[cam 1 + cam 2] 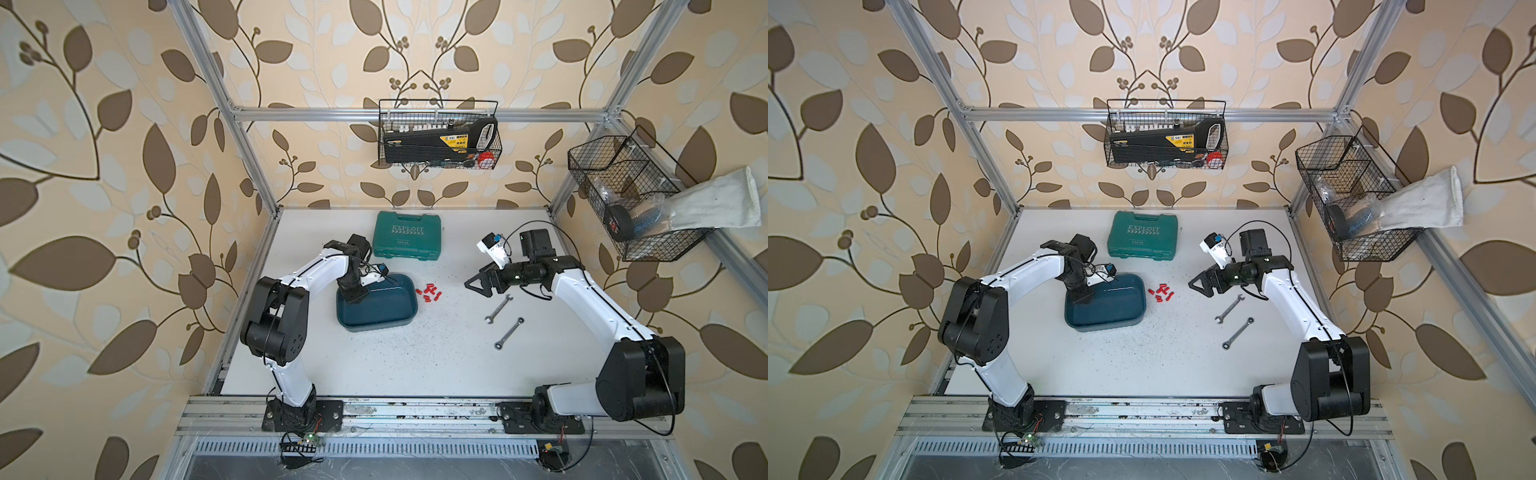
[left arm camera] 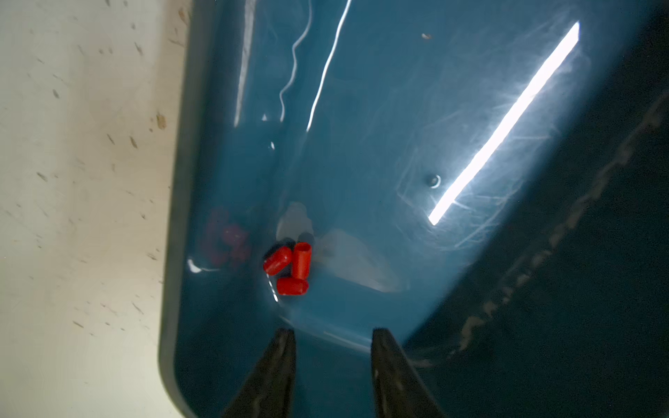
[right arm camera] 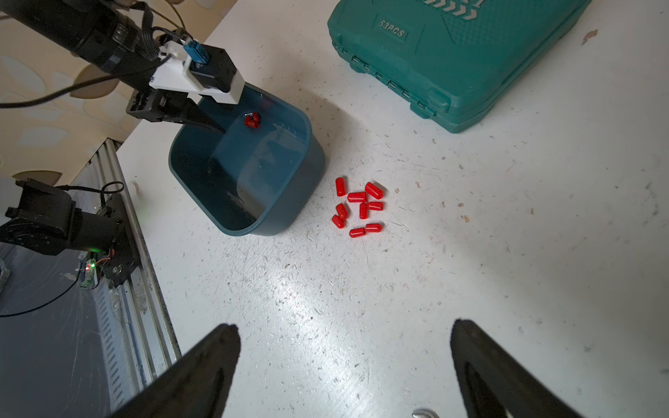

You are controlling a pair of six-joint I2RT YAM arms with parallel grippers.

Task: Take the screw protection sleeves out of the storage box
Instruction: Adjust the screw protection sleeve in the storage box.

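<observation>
Lining walls: leaf wallpaper [image 1: 124, 166]; white table [image 1: 415, 365] scuffed, speckled, bearing storage box [image 1: 386, 305].

Even, bright light fell on my white table [image 1: 395, 365], leaving only soft, short shadows. Down in the glossy storage box [image 2: 362, 163] a hard white streak of glare burned, one side sank into darkness, and the fingers of my left gripper [image 2: 331, 334] showed blurred. In both top views the wide lens splayed the aluminium frame [image 1: 250, 158] outward.
</observation>
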